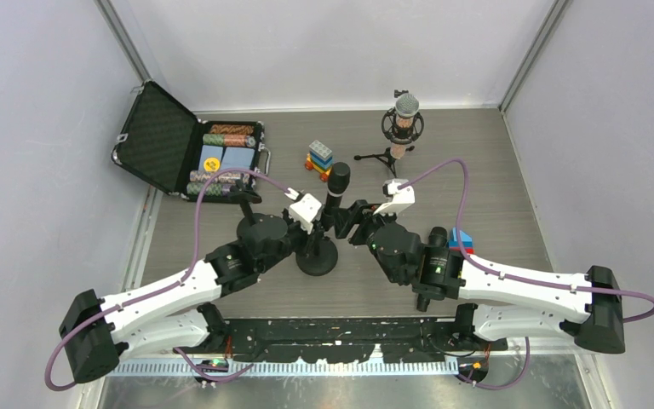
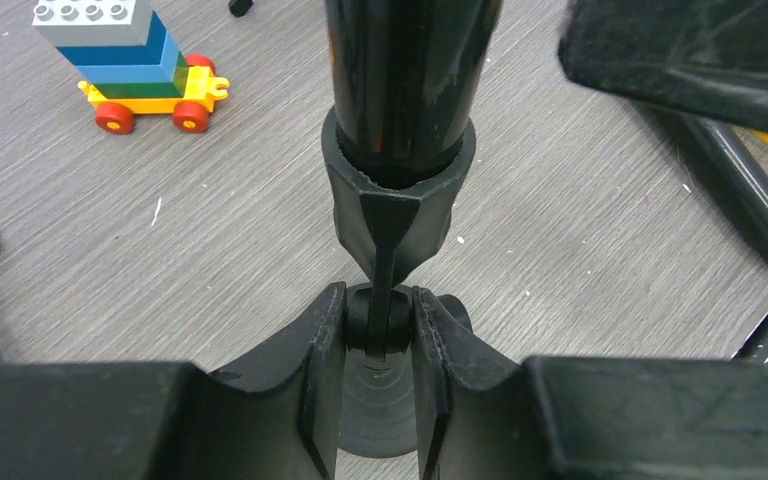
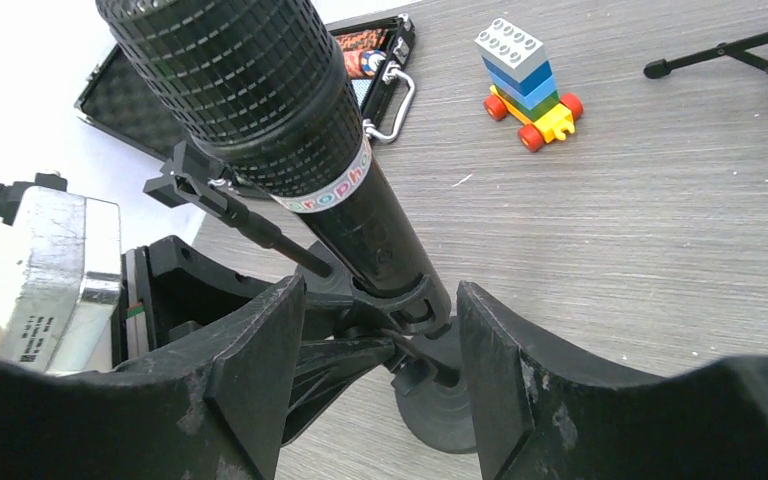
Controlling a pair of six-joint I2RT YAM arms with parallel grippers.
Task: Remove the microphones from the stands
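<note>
A black microphone [image 1: 338, 181] with a mesh head stands tilted in the clip of a black desk stand with a round base [image 1: 317, 256] at the table's middle. My left gripper [image 1: 318, 226] is shut on the stand's joint [image 2: 380, 322] just under the clip [image 2: 400, 200], above the base [image 2: 385, 415]. My right gripper [image 1: 353, 217] is open; its fingers straddle the microphone's lower body [image 3: 385, 235] and the clip [image 3: 415, 300] without touching them. The mesh head [image 3: 230, 80] fills the upper left of the right wrist view.
A second microphone on a small tripod [image 1: 403, 128] stands at the back. A toy block car [image 1: 319, 159] sits behind the stand. An open black case [image 1: 192, 149] of chips lies at the back left. A blue and red block [image 1: 461, 240] lies by my right arm.
</note>
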